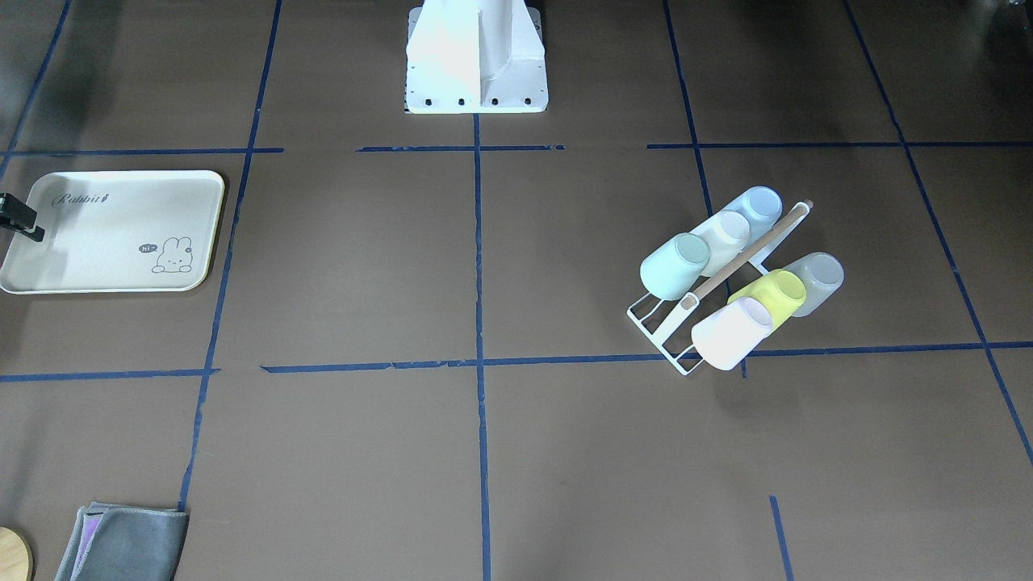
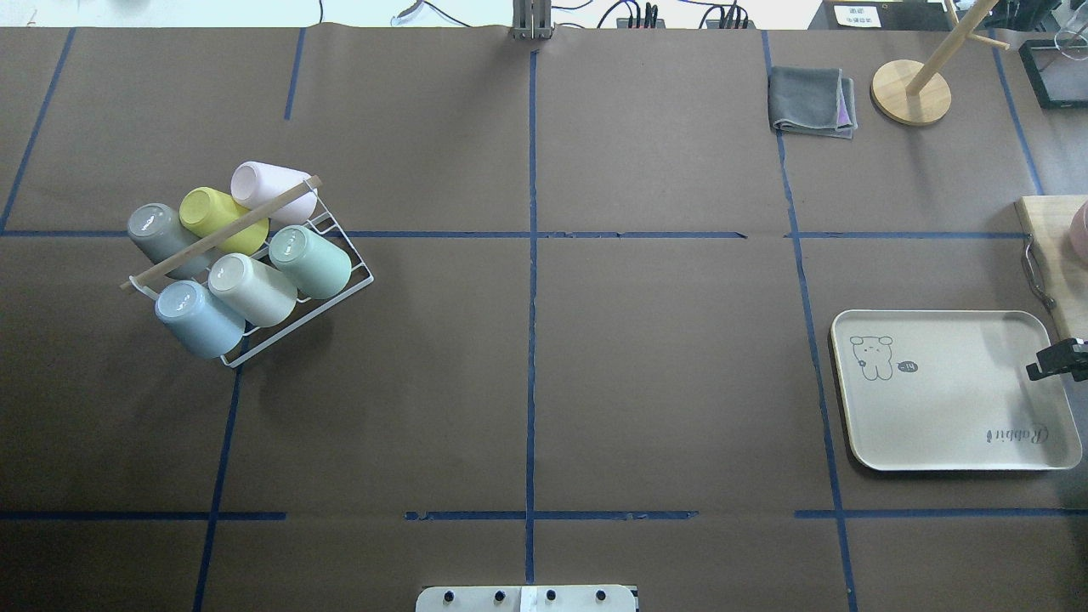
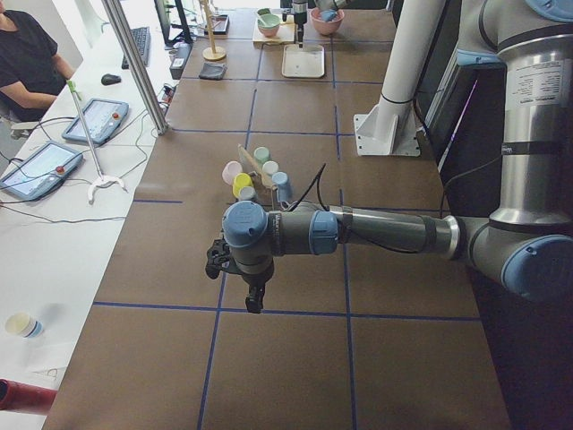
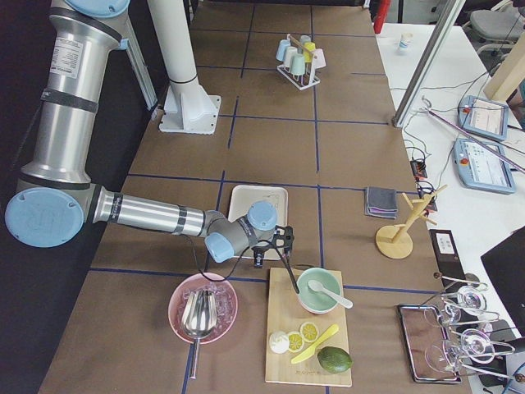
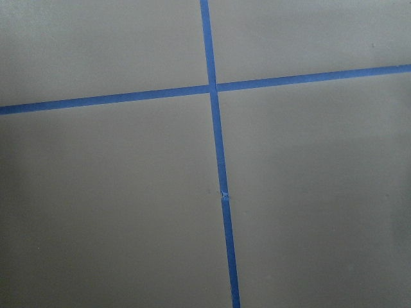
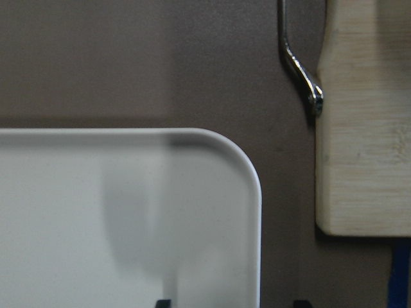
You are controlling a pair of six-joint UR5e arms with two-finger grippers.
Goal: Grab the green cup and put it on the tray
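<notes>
The green cup (image 2: 310,259) is pale mint and lies tilted on a white wire rack (image 2: 340,285) with several other cups; it also shows in the front view (image 1: 674,266). The tray (image 2: 952,391) is cream with a bunny drawing, bare, and far from the rack; it also shows in the front view (image 1: 113,234). My right gripper (image 2: 1056,359) hovers over the tray's outer corner (image 6: 212,167). Its two fingertips (image 6: 164,301) stand apart, holding nothing. My left gripper (image 3: 254,300) hangs over bare table beyond the rack. It is wide open.
A yellow-green cup (image 2: 212,217), a pale blue cup (image 2: 195,319), and cream, pink and grey cups share the rack. A wooden cutting board (image 6: 366,128) and a metal handle (image 6: 298,64) lie beside the tray. A grey cloth (image 2: 812,102) and a wooden stand (image 2: 911,92) sit at the far side.
</notes>
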